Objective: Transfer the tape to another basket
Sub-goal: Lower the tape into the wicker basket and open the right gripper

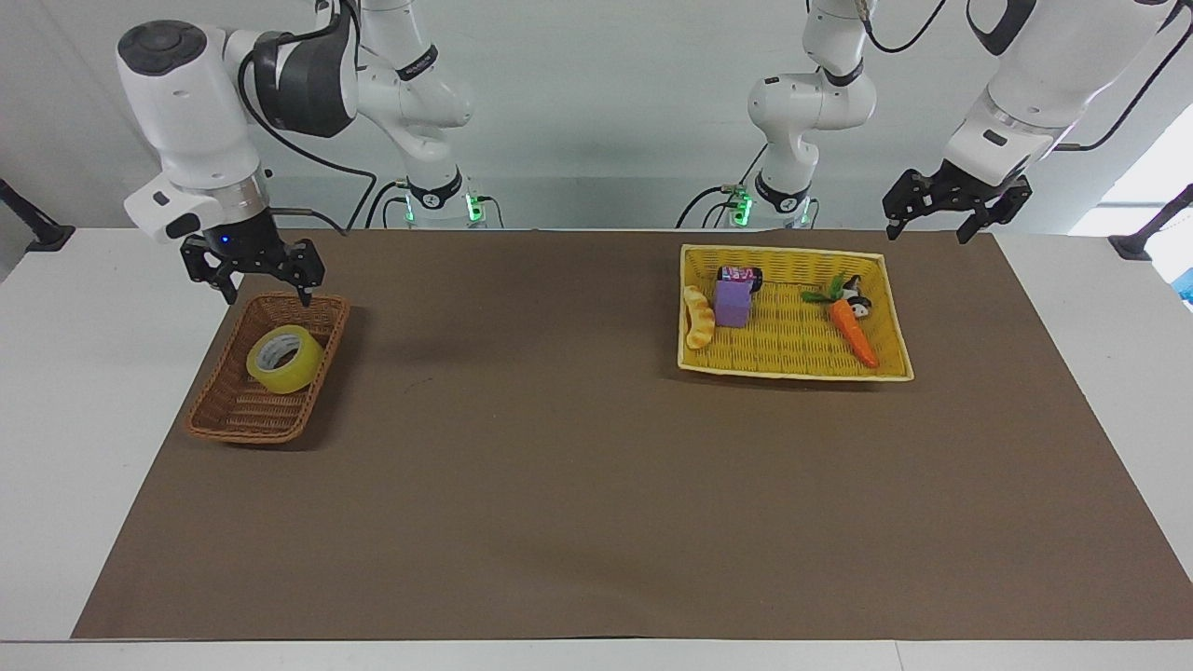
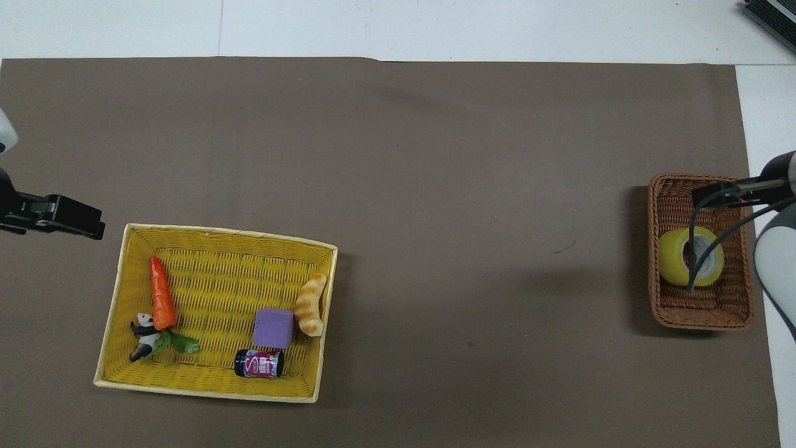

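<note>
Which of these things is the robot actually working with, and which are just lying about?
In the job: tape, lying in the brown basket; right gripper, open above that basket.
Lying about: yellow basket with carrot, purple block, can, bread, panda; left gripper waits.

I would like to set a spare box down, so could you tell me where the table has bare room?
The brown mat is bare between the wicker basket, which holds the tape, and the yellow basket, and all along the edge farthest from the robots. The yellow basket is crowded: carrot, purple block, can, bread.
</note>
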Controlling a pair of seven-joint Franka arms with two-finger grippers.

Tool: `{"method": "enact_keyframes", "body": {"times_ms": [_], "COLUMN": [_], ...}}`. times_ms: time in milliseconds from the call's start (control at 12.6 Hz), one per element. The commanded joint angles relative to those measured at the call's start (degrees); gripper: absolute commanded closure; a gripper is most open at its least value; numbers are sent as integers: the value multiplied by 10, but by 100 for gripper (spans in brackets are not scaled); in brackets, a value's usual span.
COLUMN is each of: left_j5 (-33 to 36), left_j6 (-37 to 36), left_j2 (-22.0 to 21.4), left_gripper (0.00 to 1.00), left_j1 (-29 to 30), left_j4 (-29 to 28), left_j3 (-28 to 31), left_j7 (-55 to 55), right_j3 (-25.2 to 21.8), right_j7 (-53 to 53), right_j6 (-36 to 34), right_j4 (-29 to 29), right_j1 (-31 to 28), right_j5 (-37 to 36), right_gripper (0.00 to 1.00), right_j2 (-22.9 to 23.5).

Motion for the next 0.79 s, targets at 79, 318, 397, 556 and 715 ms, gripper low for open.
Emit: {"method": "enact_keyframes", "body": {"times_ms": [79,318,397,556,715], "left_j5": [7,7,7,7,7], "left_j6": [2,2,2,2,2], "left_j2": [0,1,1,1,0], "left_gripper": [0,0,0,0,0], "left_j1": [8,8,8,8,8], "left_j4": [7,7,7,7,7], "left_j3": [-6,-6,-6,-6,-6], "left_j7": [6,6,6,6,6], "right_j3": [12,18,21,22,19], "right_j7": [168,243,242,241,233], "right_j6": [-75,-115,-127,-178,-232], "right_j4": [80,103,104,130,163], "right_j1": [31,40,45,44,44], "right_j5": [35,62,63,62,60], "right_gripper": [0,0,0,0,0], "right_j2": [8,9,7,5,4]}}
